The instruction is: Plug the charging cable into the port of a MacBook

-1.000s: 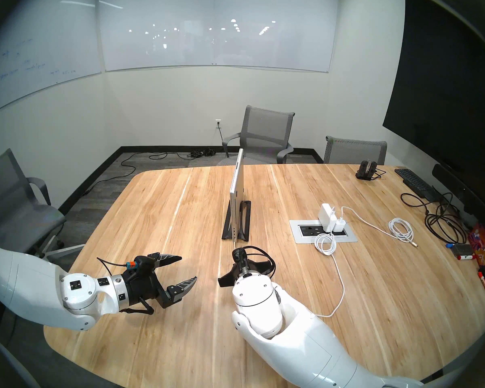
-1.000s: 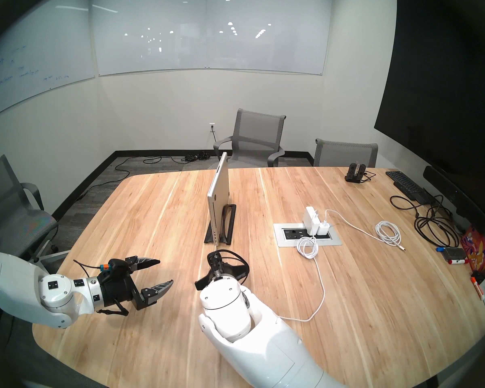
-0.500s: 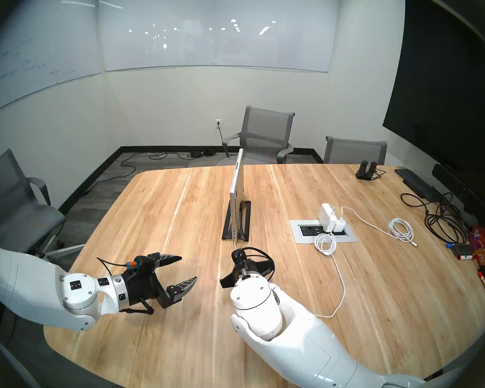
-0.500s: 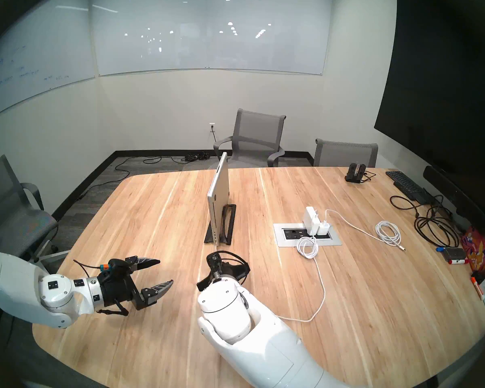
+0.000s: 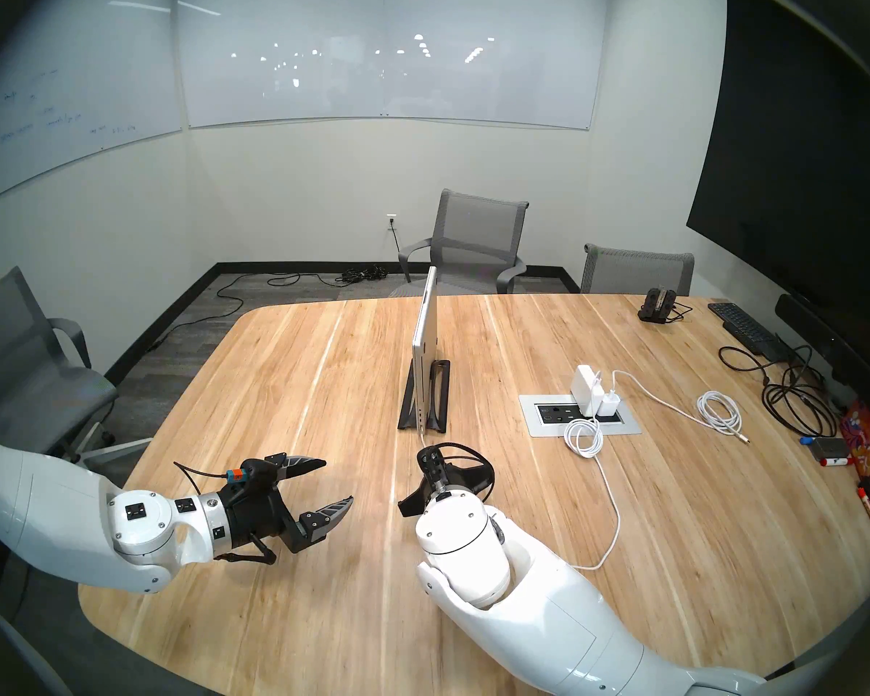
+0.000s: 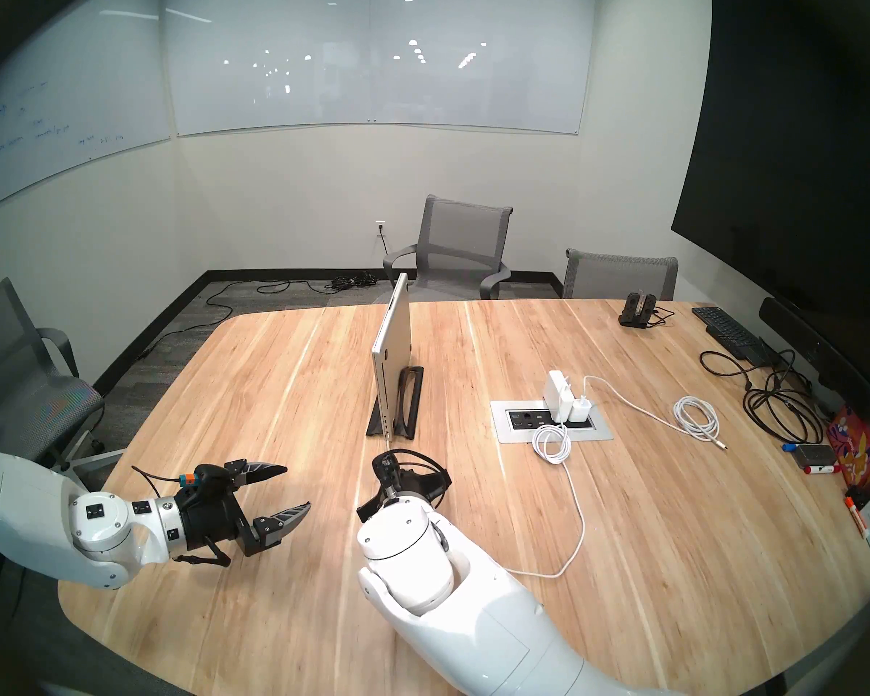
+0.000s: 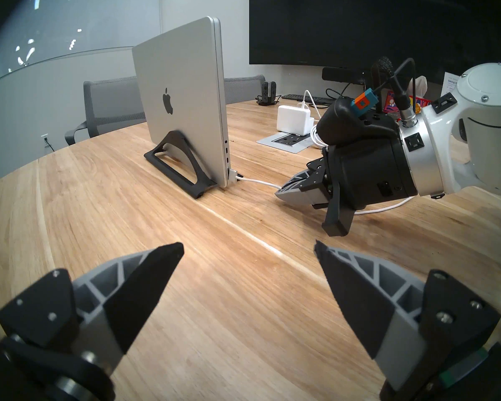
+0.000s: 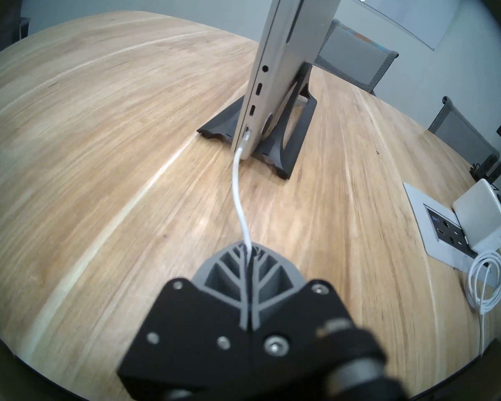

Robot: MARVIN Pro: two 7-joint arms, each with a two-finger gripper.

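Note:
The silver MacBook [image 5: 425, 348] [image 7: 182, 102] stands on edge in a black stand [image 7: 180, 163]. The charging cable's connector [image 8: 247, 135] [image 7: 232, 173] sits at the lowest port on the near edge. From it the white charging cable [image 8: 237, 189] runs a short way back into my right gripper [image 8: 248, 247] [image 7: 281, 190], which is shut on the cord just above the table. Behind that gripper the cord trails right [image 5: 614, 504] to the white charger. My left gripper [image 5: 336, 481] [image 7: 249, 247] hovers open and holds nothing, to the left of the right one.
A recessed power box [image 5: 533, 419] holds a white charger brick [image 5: 586, 381]. A coiled white cable [image 5: 719, 411], black cables [image 5: 794, 403] and a black keyboard [image 5: 744, 326] lie at the far right. Grey chairs [image 5: 478, 238] surround the wooden table [image 5: 282, 378].
My right wrist has turned and shifted very slightly, still shut on the cord. The connector stays at the MacBook's port. The left arm has not moved.

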